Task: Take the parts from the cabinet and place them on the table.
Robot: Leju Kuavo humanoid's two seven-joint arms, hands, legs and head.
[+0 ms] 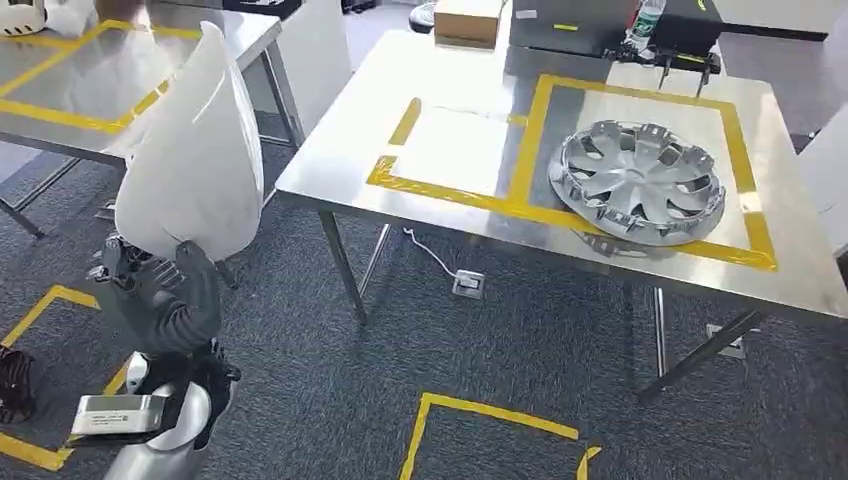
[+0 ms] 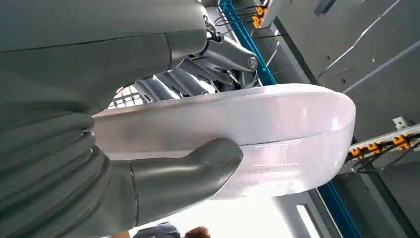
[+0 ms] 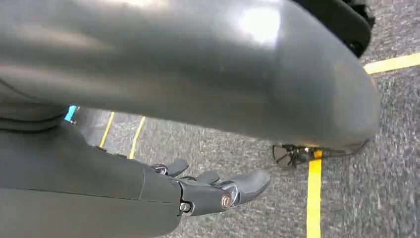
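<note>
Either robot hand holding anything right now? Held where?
Left robot hand grips the white curved part by its lower edge, thumb pressed on its face. Right robot hand holds nothing.

Grey carpet (image 1: 300, 400) with yellow tape (image 1: 480, 410) lies under two steel tables (image 1: 340, 150), themselves taped yellow.

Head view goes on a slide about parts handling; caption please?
Left hand carries a white curved part toward a steel table already holding a silver hubcap.
</note>
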